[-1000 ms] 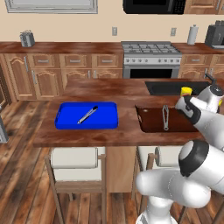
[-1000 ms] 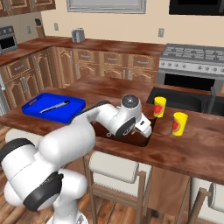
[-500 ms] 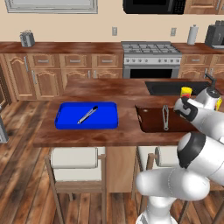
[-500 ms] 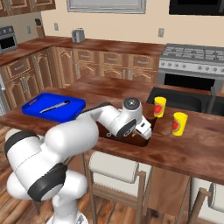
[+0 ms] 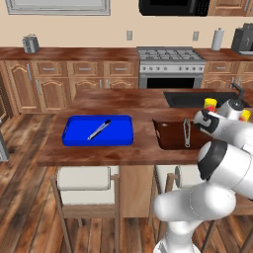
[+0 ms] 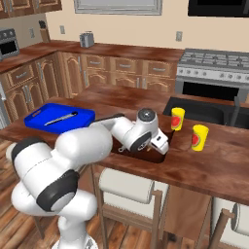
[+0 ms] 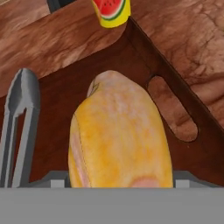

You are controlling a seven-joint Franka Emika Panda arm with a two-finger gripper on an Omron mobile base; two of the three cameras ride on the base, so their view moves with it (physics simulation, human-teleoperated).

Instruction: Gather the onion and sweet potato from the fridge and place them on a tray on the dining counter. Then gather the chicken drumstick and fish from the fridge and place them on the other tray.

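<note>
A pale yellow-orange chicken drumstick [image 7: 118,131] sits lengthwise between my jaws, very close to the hand camera. My gripper [image 6: 161,142] is shut on it, low over the right end of a dark brown tray [image 7: 57,100] on the dining counter [image 5: 123,101]. The brown tray [image 5: 170,141] has a slot handle and holds grey tongs [image 7: 19,122] beside the drumstick. A bright blue tray [image 5: 74,139] lies further left on the counter with a knife [image 5: 99,130] in it.
Two yellow watermelon-print cups [image 6: 177,118] [image 6: 199,137] stand just right of the brown tray. A dark sink [image 5: 197,99] is set into the counter behind them. Pale stools [image 5: 84,178] line the near side. A stove [image 5: 170,54] stands at the back wall.
My hand has eased slightly left and lower over the brown tray with the drumstick still in it. Nothing else moved.
</note>
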